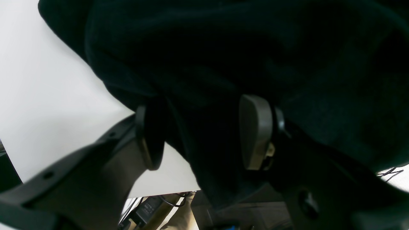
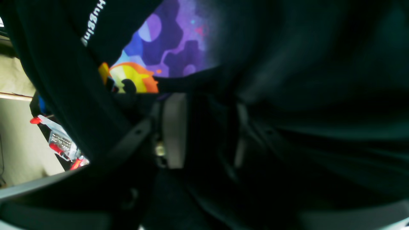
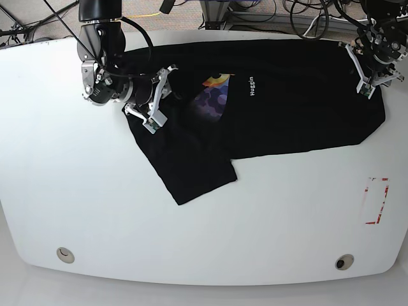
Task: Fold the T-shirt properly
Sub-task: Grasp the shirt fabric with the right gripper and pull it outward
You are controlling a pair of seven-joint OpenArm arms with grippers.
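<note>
The black T-shirt [image 3: 287, 108] lies spread across the far half of the white table [image 3: 127, 210], with one flap reaching toward the middle. A colourful purple and orange print [image 3: 213, 95] and white lettering [image 3: 252, 86] show near its left part. My right gripper [image 3: 156, 99] is at the shirt's left edge; in the right wrist view my right gripper [image 2: 207, 131] is partly open around dark fabric [image 2: 303, 95] beside the print [image 2: 172, 38]. My left gripper [image 3: 368, 86] is at the shirt's far right corner; in the left wrist view my left gripper [image 1: 201, 137] is half open around a fold of fabric [image 1: 223, 48].
A red-outlined rectangle mark [image 3: 377, 201] is on the table at the right. Two round holes [image 3: 64, 255] [image 3: 344, 262] sit near the front edge. Cables [image 3: 306, 16] and frame parts lie behind the table's far edge.
</note>
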